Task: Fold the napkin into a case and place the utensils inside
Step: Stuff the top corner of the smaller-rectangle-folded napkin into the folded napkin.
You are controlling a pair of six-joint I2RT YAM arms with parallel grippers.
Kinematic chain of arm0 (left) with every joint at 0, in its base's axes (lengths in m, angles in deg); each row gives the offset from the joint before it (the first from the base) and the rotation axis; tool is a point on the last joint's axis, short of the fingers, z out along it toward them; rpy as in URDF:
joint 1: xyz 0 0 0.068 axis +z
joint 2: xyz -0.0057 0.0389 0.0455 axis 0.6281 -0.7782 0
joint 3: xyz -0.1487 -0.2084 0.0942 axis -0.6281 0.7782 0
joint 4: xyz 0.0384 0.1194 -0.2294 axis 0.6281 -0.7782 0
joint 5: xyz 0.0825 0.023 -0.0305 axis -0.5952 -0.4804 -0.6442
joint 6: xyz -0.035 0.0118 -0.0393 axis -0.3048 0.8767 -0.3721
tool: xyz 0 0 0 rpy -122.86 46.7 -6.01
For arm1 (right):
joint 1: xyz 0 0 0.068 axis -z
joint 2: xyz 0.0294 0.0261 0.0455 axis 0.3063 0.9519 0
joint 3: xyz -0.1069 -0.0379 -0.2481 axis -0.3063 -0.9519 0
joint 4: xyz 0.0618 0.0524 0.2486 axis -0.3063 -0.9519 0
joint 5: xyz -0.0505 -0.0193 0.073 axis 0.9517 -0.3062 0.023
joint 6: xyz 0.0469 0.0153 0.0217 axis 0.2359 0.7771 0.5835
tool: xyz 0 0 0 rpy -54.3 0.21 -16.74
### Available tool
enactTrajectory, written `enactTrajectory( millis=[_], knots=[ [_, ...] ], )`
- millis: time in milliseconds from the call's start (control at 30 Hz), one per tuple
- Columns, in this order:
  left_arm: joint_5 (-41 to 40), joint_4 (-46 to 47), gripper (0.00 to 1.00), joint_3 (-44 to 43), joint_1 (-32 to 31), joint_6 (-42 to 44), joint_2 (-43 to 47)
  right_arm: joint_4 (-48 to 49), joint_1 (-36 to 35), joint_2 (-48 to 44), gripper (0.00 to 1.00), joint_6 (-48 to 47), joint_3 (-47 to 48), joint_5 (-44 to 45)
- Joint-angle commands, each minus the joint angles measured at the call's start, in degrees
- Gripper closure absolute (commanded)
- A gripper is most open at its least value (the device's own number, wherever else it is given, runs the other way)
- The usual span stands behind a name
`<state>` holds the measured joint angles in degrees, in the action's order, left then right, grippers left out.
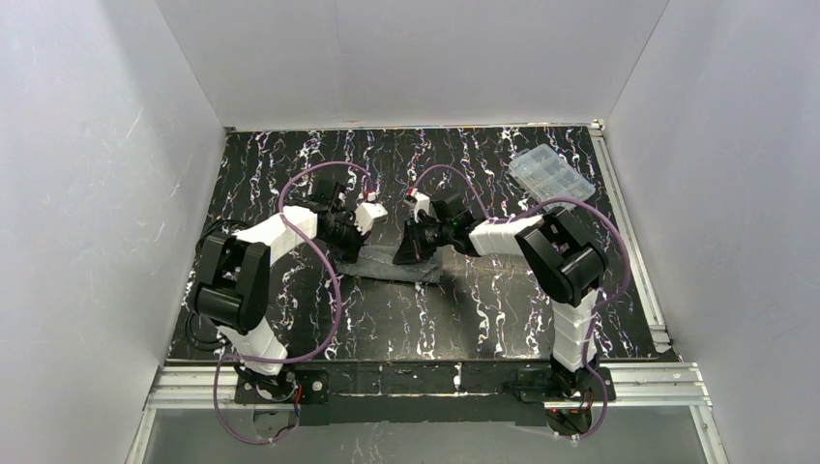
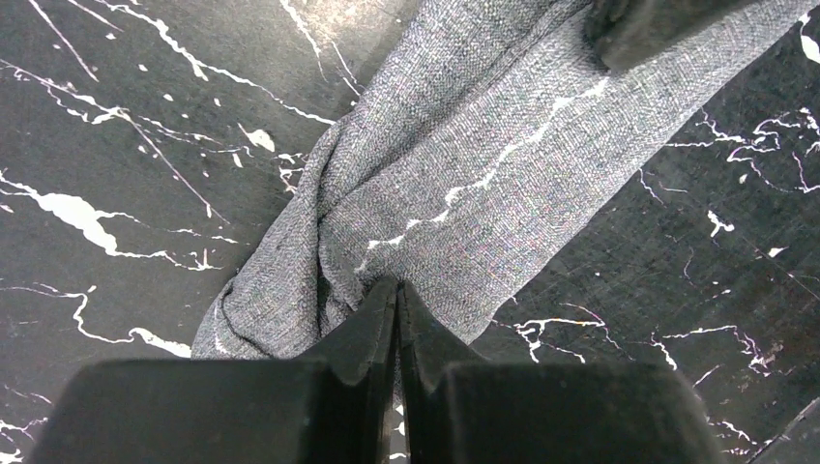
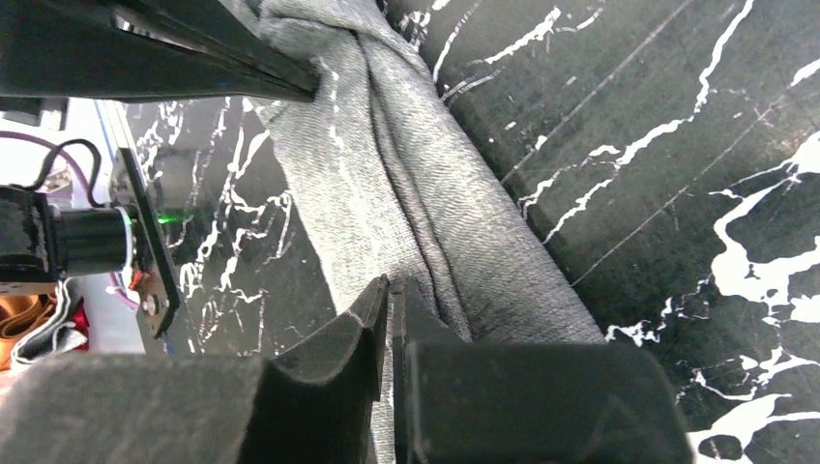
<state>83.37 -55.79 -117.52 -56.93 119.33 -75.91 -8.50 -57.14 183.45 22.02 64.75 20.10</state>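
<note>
Right now the napkin [image 1: 401, 263] sits as a narrow bunched strip about mid-table, roughly halfway btwn the near and far edges and well apart from the clear box [image 1: 551, 174] at the far right corner. The left gripper [image 2: 397, 295] has its fingers pressed together on one gathered end, the folds running straight into the tips. The right gripper [image 3: 389, 290] has its fingers closed at the middle of the strip. Expect thin, light, floppy fabric w/ no stiffness: it probably sags, twists and bunches wherever you don't support it, and a fold won't hold unless pressed flat on the table [image 1: 483, 309]. Grip at the stitched edges or corners, not mid-cloth, and take one layer only. The weave looks grippy enough not to slip. No utensils show in any view.
</note>
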Motion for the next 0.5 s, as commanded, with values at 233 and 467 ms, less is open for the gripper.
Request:
enactTrajectory(
  millis=[233, 467],
  knots=[
    [-1.42, 1.88, 1.0, 3.22, 0.12, -3.61, 3.22, 22.08, -2.5, -7.18, 0.81, 18.36, -3.0, 3.8],
    [2.5, -0.1, 1.0, 0.8, 0.36, -7.66, 3.4, 33.58, -6.23, 0.97, 0.82, 27.73, -4.63, 4.07]
  ],
)
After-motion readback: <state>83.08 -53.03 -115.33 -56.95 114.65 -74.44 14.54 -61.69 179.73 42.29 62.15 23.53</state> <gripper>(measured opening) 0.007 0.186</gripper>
